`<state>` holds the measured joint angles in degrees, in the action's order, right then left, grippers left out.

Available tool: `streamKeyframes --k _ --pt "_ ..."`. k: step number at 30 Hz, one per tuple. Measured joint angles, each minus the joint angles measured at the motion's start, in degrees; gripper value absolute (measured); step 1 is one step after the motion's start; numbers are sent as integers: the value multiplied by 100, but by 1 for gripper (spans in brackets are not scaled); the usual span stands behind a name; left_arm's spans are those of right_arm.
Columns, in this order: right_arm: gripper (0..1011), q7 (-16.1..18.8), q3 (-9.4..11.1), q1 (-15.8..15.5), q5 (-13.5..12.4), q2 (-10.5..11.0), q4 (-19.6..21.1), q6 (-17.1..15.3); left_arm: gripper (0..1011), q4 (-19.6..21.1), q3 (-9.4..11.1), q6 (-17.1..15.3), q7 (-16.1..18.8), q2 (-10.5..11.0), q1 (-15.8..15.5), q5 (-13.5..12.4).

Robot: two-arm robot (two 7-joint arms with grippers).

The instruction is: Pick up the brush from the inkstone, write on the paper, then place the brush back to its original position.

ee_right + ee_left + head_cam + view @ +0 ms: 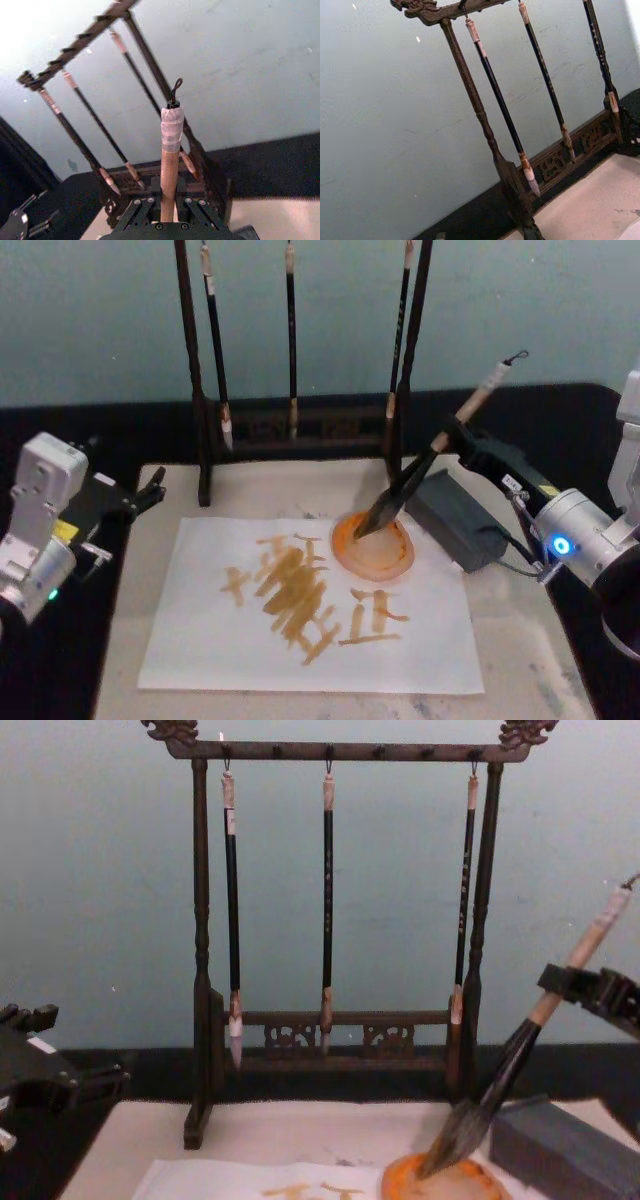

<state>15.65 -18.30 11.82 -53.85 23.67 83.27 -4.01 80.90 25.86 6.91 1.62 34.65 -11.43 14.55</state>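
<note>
head view: thick brush pinched low on its pale handle by right gripper, jaws closed snug around it, bushy tip down in a glossy round orange dish at the far right corner of the paper; white sheet flat, streaked with ochre strokes. left gripper parked off the left edge of the beige felt mat. left wrist view: carved dark wooden rack, thin brushes hanging straight from it. right wrist view: smooth round handle upright between black jaws, tape-wrapped top, cord loop. chest view: soft grey bristles pressed into the dish, matte grey block just beside. probably dipping or resting at the dish, strokes already down; next calls for a straight lift clear of the rim before any sideways sweep, soft tip liable to drip.
</note>
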Motion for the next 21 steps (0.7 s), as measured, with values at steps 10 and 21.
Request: streamKeyframes --k 10,21 --pt "176 282 -106 -246 868 301 478 617 1010 0 0 0 0 0 0 0" --pt "176 515 -93 -653 1710 720 1055 1050 1010 0 0 0 0 0 0 0"
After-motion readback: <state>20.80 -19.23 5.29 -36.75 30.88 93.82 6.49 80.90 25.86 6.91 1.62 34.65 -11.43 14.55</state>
